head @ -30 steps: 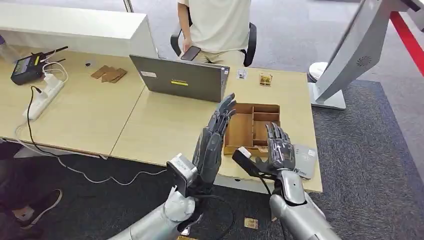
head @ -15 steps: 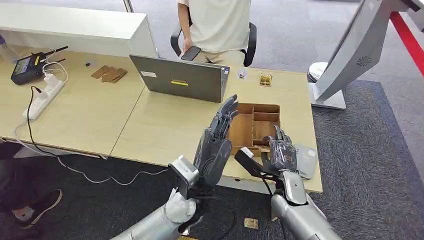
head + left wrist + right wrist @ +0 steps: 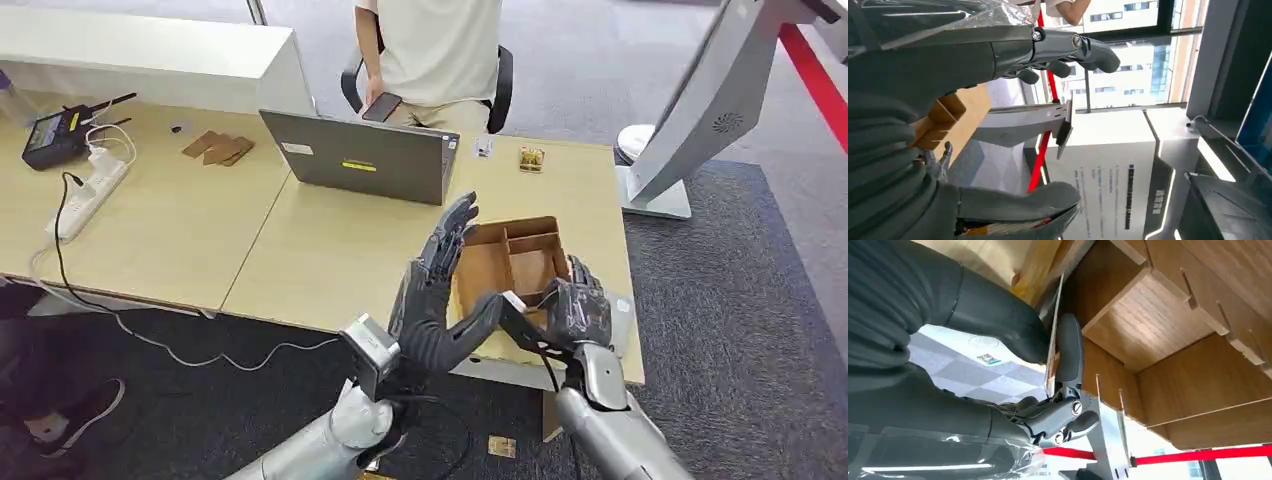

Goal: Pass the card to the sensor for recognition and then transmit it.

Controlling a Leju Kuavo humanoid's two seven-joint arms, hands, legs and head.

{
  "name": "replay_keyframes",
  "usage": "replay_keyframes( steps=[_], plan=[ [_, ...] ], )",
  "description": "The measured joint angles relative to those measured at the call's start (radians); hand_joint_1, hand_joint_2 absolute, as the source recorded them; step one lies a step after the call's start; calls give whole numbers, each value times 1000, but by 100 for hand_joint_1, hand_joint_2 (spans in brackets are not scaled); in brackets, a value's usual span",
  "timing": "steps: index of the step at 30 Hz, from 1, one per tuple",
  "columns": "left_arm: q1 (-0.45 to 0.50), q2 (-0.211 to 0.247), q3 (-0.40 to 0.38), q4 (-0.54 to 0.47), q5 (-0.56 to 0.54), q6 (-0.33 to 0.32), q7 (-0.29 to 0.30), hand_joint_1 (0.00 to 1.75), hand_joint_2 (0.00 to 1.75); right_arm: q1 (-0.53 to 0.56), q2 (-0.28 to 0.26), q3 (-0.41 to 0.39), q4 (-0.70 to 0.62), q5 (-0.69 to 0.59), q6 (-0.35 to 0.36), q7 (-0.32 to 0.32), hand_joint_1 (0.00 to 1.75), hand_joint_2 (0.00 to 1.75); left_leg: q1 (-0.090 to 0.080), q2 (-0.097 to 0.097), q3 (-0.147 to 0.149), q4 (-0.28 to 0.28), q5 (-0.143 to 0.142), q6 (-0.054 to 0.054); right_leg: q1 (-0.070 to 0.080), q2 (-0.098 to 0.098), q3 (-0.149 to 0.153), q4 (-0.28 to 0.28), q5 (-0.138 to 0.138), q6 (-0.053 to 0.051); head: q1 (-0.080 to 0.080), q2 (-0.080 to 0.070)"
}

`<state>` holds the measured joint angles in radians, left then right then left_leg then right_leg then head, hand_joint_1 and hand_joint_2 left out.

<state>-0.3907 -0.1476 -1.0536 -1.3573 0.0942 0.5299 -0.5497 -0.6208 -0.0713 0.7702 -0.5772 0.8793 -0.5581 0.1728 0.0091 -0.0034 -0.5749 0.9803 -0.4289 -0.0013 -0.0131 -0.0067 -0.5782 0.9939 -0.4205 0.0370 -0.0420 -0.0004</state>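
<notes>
The card (image 3: pixel 1052 342) is sitting edge-on between the thumb and a dark finger of our right hand (image 3: pixel 572 312), held in a thin pinch just in front of the wooden compartment tray (image 3: pixel 528 240). In the head view we are seeing it as a small pale sliver at the tip of that hand, raised above the near edge of the desk (image 3: pixel 300 250).

What is changing: a second ago our right hand was at the tray's near right part, left of the grey pad (image 3: pixel 622 318), and now it is shifting right and slightly back towards us, over the pad, with the card, while our left hand (image 3: pixel 432 295) is swinging its thumb across towards it. We are reading this as the handover step beginning, with the pickup already done; whether the sensor has read the card we cannot tell.

Our right fingers are closing narrowly on the card, the rest of the hand curling loosely behind it. Our left fingers are standing wide and upright, palm facing the right hand, holding nothing, the thumb reaching close to the card but not clearly touching it.

Beyond the tray, the laptop (image 3: pixel 365 160) is standing open with its back to us, and a person (image 3: pixel 440 45) is sitting behind it with a phone.
</notes>
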Motion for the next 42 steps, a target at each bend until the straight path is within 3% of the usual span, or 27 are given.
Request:
replay_keyframes(
  steps=[11, 22, 23, 26, 30, 42],
  plan=[
    [-1, -9, -1, 6, 11, -8, -6, 0, 175, 0, 0, -5, -25, 28, -81, -11, 175, 175, 0, 0, 0, 0, 0, 0, 0, 0, 0, 0, 0, 0, 0, 0],
    [-1, -16, -2, 19, 11, -43, -19, 0, 175, -12, -23, -26, -221, 167, -101, 51, 175, 175, 0, 0, 0, 0, 0, 0, 0, 0, 0, 0, 0, 0, 0, 0],
    [-1, -17, -3, 19, 11, -50, -19, 0, 175, -17, -27, -28, -243, 189, -95, 68, 175, 175, 0, 0, 0, 0, 0, 0, 0, 0, 0, 0, 0, 0, 0, 0],
    [-1, -17, -5, 19, 11, -63, -10, 0, 175, -46, -50, -38, -343, 211, 32, 125, 175, 175, 0, 0, 0, 0, 0, 0, 0, 0, 0, 0, 0, 0, 0, 0],
    [-8, -19, -13, 24, 19, -84, -10, 0, 175, -82, -78, -51, -433, 225, 101, 143, 175, 175, 0, 0, 0, 0, 0, 0, 0, 0, 0, 0, 0, 0, 0, 0],
    [-25, -42, -20, 54, 45, -140, -52, 0, 175, -194, -98, -46, -413, 227, 166, 134, 175, 175, 0, 0, -1, 0, 0, 0, 0, 0, 0, 0, 0, 0, 0, 0]
  ],
)
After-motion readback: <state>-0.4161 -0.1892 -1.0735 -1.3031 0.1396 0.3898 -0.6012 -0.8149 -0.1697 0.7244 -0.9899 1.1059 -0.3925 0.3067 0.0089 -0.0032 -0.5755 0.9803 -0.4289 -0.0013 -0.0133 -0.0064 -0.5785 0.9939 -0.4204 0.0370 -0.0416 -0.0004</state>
